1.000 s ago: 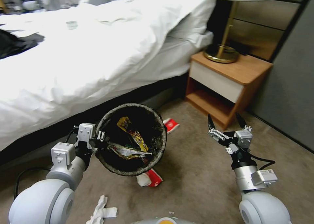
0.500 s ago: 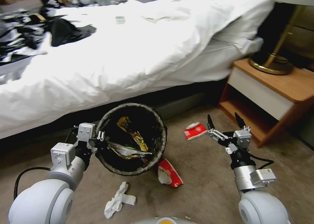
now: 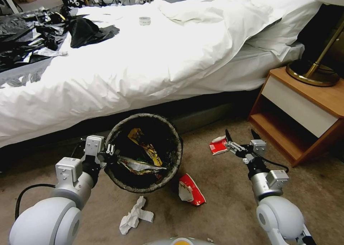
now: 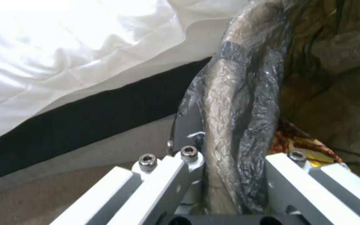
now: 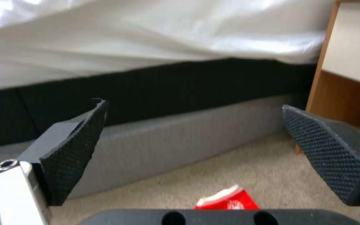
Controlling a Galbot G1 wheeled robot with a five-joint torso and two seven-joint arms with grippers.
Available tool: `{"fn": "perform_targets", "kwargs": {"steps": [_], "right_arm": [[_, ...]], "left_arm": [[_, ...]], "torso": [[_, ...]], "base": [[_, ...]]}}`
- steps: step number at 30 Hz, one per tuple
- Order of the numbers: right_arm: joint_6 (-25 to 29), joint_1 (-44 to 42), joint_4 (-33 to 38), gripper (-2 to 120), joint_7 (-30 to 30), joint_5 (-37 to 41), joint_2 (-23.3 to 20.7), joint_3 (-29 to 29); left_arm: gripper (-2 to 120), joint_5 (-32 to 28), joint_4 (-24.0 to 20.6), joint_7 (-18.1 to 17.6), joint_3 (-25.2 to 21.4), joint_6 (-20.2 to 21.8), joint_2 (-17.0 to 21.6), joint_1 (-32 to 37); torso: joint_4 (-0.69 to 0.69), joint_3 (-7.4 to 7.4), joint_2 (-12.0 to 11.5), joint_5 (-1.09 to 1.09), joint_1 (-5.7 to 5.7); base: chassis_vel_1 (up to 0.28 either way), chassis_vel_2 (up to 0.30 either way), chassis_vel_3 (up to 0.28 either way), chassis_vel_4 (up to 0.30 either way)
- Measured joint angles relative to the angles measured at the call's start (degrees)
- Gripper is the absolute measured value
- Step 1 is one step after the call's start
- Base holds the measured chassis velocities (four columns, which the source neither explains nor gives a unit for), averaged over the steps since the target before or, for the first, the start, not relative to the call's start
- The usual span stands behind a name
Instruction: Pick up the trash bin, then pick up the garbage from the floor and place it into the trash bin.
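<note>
The trash bin [image 3: 176, 155], lined with a dark bag, hangs tilted above the carpet, and my left gripper [image 3: 109, 152] is shut on its left rim. In the left wrist view the liner-wrapped bin rim [image 4: 234, 109] sits between the left gripper [image 4: 234, 162] fingers. Yellow snack wrappers [image 3: 145, 146] lie inside the bin. Garbage on the floor: a red-and-white packet [image 3: 218, 145] close beside my open right gripper [image 3: 239, 133], a second red-and-white packet [image 3: 191, 190] below the bin, and white paper [image 3: 135, 216]. In the right wrist view the right gripper [image 5: 193, 107] stands wide open above the red packet [image 5: 228, 201].
A bed [image 3: 143, 58] with a white duvet runs across the back, with a dark base behind the bin. Black clothing [image 3: 86, 30] lies on it. A wooden nightstand [image 3: 304, 109] with a brass lamp base [image 3: 311, 73] stands at the right. Open carpet lies between the arms.
The whole picture has shifted right as the camera swung left. My right gripper has reached forward, closer to the red-and-white packet. The left gripper still holds the bin.
</note>
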Motion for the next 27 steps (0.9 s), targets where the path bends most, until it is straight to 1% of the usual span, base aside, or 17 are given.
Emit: {"fn": "perform_targets", "kwargs": {"steps": [6,23,27], "right_arm": [[-0.73,-0.03,-0.93,100,-1.61,0.32,-0.23,0.89],[-1.96,2.08,-3.89,100,-1.93,0.97,-0.11,1.79],[-2.97,4.04,-5.68,100,-2.07,1.95,-0.38,1.66]], "left_arm": [[1,0.00,0.02,0.01,0.05,0.00,-0.10,0.18],[1,-0.23,0.03,0.11,0.39,0.14,0.04,-0.03],[1,-0.26,0.03,0.17,0.45,0.16,0.00,-0.07]], "torso": [[0.00,0.00,0.00,0.00,0.00],[0.00,0.00,0.00,0.00,0.00],[0.01,0.00,0.00,0.00,0.00]], "base": [[0.000,0.000,0.000,0.000],[0.000,0.000,0.000,0.000],[0.000,0.000,0.000,0.000]]}}
